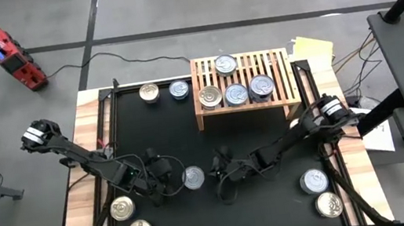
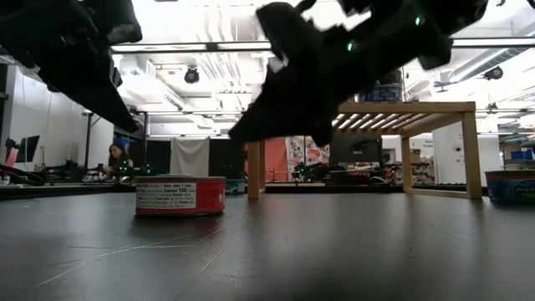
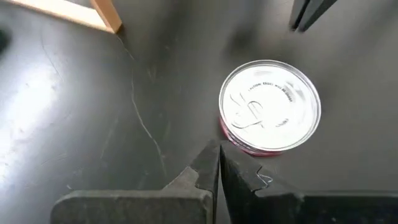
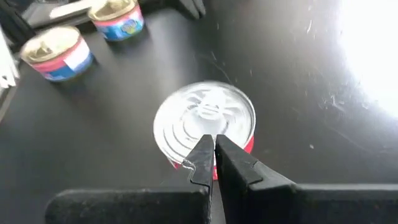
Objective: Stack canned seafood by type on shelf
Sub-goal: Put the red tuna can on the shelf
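Both claws are hovering with fingers pressed together, holding nothing: the left claw [image 1: 169, 174] and right claw [image 1: 220, 175] are flanking a red-sided, silver-lidded round tin [image 1: 193, 178] on the black surface [image 1: 252, 133].

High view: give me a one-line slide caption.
Both shut grippers, left and right, flank a red can mid-mat; four cans sit on the shelf.

We've got two dark, near-black arms on this rig, each with a white band on the joint near its base. The left gripper [image 3: 217, 163] and right gripper [image 4: 212, 149] both end in slim, pointed black fingers on chunky matte-black blocks. Small green lights glow on the housings.
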Robot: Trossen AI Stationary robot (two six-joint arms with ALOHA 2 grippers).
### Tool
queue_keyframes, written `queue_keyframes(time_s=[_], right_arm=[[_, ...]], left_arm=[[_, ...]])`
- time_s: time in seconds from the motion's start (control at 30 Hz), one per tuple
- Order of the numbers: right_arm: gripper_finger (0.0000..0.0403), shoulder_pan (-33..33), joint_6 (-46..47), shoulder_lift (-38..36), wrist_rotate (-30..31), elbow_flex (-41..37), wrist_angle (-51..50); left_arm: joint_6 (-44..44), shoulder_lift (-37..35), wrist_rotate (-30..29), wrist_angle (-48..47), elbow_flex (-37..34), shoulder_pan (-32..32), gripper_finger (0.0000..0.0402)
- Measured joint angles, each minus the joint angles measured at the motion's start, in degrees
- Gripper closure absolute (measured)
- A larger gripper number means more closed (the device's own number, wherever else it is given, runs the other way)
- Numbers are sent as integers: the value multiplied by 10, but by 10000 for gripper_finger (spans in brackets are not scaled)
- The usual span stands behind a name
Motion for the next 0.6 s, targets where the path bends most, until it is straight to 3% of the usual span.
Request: queue_keyframes(time_s=[0.13,0.23,0.33,0.47,0.6], right_arm=[[394,-6,-6,24,0,10,7],[394,-7,-27,41,0,28,14],[394,-6,-43,56,0,44,9],[394,-6,-66,68,0,59,7],[394,-6,-67,71,0,60,2]], left_arm=[[-34,0,1,7,0,1,401],[-32,-10,71,73,-8,4,401],[-9,-23,144,195,-39,4,401],[-5,-34,177,390,-108,7,401],[1,-38,153,532,-168,7,401]])
